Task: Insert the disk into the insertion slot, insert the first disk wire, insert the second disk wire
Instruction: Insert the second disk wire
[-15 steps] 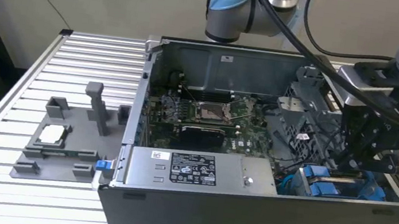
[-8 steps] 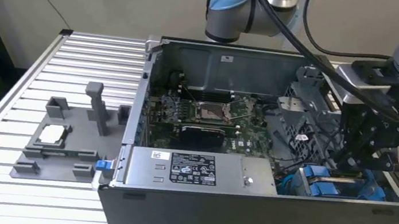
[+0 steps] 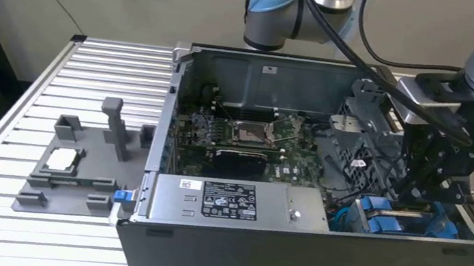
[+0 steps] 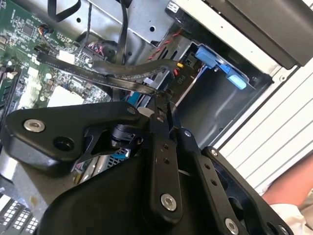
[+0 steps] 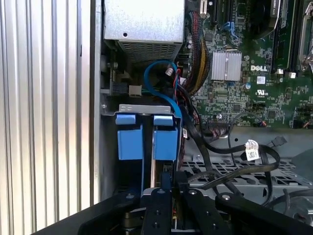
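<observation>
Gripper: the gripper [image 3: 426, 192] hangs low inside the open computer case [image 3: 293, 264], at the near corner on the exterior view's right, directly over the drive cage. Its fingers [image 5: 161, 196] stand close together; whether they pinch anything, I cannot tell.
Disk: the disk [image 3: 400, 220] sits down in the insertion slot [image 5: 146, 108], with two blue carrier blocks side by side just under the gripper; in the first wrist view they lie just beyond the fingertips.
Wires: black flat cables [image 5: 230, 171] lie loose beside the cage. One flat cable [image 4: 127, 81] runs to the fingertips in the second wrist view; contact is unclear.
Step in hand: judged as the disk seated, wire work under way.
Next move calls for: fine alignment of a small connector in a tight, cable-crowded corner.
Power supply: the power supply [image 3: 228, 201] lies along the near wall, left of the cage.
Motherboard: the motherboard [image 3: 245, 141] lies farther in.
</observation>
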Available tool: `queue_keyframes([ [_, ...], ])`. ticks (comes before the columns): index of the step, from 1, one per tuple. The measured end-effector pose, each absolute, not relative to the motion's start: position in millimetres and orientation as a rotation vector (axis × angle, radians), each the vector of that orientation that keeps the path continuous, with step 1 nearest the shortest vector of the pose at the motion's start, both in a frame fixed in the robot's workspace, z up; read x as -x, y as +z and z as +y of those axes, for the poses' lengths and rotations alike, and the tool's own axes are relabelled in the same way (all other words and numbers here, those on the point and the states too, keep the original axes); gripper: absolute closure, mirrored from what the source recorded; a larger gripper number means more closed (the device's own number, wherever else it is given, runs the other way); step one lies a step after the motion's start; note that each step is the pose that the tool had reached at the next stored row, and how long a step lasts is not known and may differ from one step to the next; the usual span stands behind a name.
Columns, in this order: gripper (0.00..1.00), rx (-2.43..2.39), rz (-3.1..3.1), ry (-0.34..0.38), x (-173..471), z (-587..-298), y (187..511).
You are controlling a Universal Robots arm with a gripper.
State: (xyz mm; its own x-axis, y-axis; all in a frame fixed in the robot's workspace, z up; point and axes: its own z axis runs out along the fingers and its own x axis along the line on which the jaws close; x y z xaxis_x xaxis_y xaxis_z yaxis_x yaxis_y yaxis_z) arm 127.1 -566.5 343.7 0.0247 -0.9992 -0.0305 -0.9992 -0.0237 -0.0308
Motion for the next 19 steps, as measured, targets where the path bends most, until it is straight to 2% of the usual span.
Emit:
queue_keyframes([
  [19, 0.84, 2.217, 2.164, 0.000, -127.8, -568.2, 337.9],
])
